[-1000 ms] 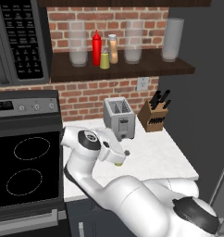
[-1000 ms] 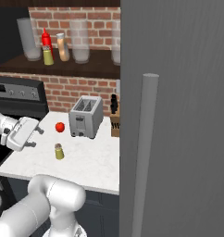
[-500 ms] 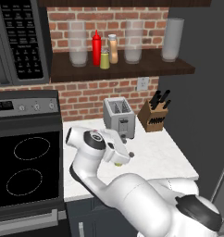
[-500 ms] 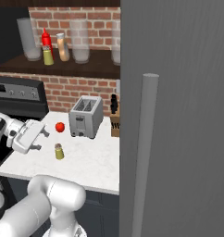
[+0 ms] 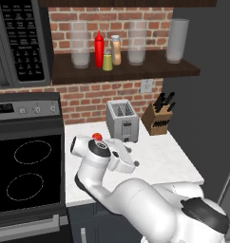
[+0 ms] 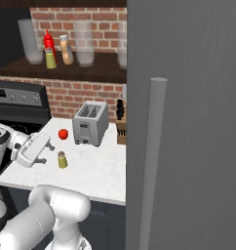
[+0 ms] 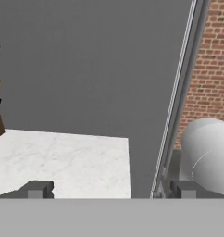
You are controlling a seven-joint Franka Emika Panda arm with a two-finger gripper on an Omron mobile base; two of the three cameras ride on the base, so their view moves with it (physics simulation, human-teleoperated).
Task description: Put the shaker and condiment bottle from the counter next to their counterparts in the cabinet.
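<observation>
The shaker [image 6: 62,159], a squat yellow-olive cylinder with a grey cap, stands upright on the white counter [image 6: 100,171] in front of the toaster. My gripper [image 6: 48,149] hangs just left of it, open and empty, not touching. In the left base view my gripper [image 5: 132,158] and hand cover the shaker. In the hand view my gripper [image 7: 111,190] is wide open with nothing between its fingertips [image 7: 37,190]. The tan condiment bottle [image 5: 116,50] stands on the cabinet shelf [image 5: 136,71] next to the small yellow-green shaker [image 5: 107,61] and the red squeeze bottle [image 5: 99,49].
A toaster [image 5: 122,121], a knife block [image 5: 157,118] and a red tomato [image 6: 63,134] sit toward the back of the counter. Clear glass jars [image 5: 80,45] flank the bottles on the shelf. A stove [image 5: 26,175] lies left; a grey fridge side [image 6: 188,122] rises right.
My hand has slid a little to the right and lower over the counter, closer to the shaker, which it now covers in the left base view. The jaws stay open.
</observation>
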